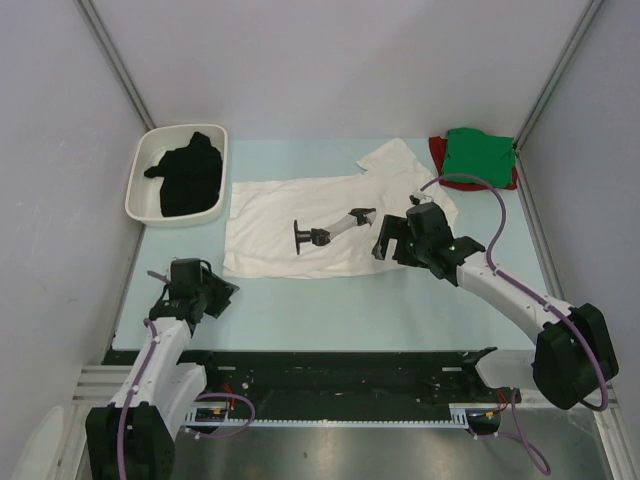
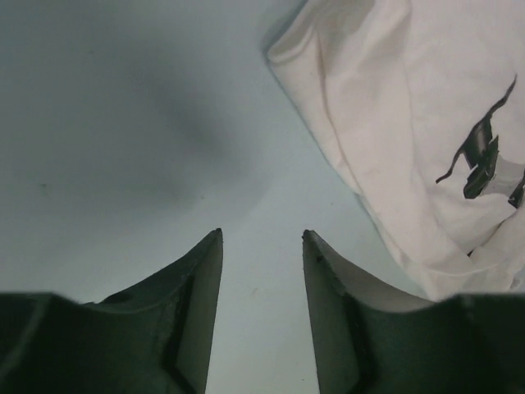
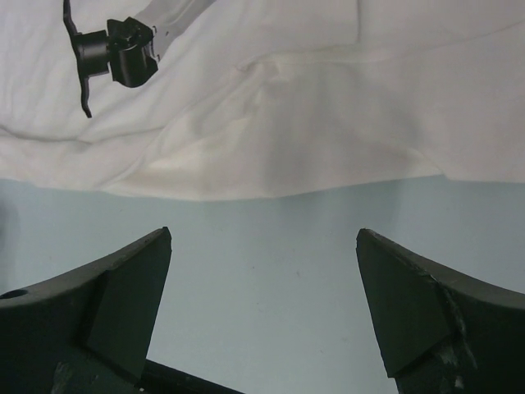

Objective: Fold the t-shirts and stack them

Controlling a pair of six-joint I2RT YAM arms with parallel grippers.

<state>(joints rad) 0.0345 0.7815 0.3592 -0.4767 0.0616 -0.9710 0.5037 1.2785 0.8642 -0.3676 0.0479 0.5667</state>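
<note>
The white t-shirt (image 1: 290,225) lies spread flat across the middle of the table (image 1: 400,310), its hem toward the left edge and its collar and sleeves toward the right. That suits a first fold, I judge, since each arm can reach 1 end of its near side. The cloth is thin, matte cotton with soft ripples and a doubled, slightly lumpy border along the near side. A black and grey print (image 1: 325,230) sits on its chest.

The left tool (image 2: 262,232) hovers over bare table near the near-left corner, just beside the shirt's near hem corner. Its 2 dark wedge-shaped fingers are parted by a moderate gap and hold nothing. The right tool (image 3: 264,231) hangs just short of the shirt's near border, toward the right edge, with its fingers spread wide and empty. Both look poised to pinch that border.

The black t-shirt (image 1: 188,178) is bunched in a white rounded tray (image 1: 135,195) at the far-left corner, likely waiting its turn. At the far-right corner the green t-shirt (image 1: 480,155) rests folded on the red t-shirt (image 1: 437,152), of which only a rim shows. That pile looks like the stack to be built on. The table surface is smooth and pale blue, so cloth should slide easily.
</note>
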